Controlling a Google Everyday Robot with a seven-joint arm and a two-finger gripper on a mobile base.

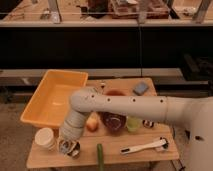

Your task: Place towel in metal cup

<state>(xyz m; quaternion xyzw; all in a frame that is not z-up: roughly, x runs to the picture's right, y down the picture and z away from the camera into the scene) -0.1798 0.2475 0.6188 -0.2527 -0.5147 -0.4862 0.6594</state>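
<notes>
While tool tops metal cup | white cup just beside | tray behind

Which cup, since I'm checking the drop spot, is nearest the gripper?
The metal cup, right under the gripper at the table's front edge; the white cup stands beside it, the green cup just right of the dark bowl.

We logged arm stretched in from right, elbow bent down; gripper hung low, front-left.
</notes>
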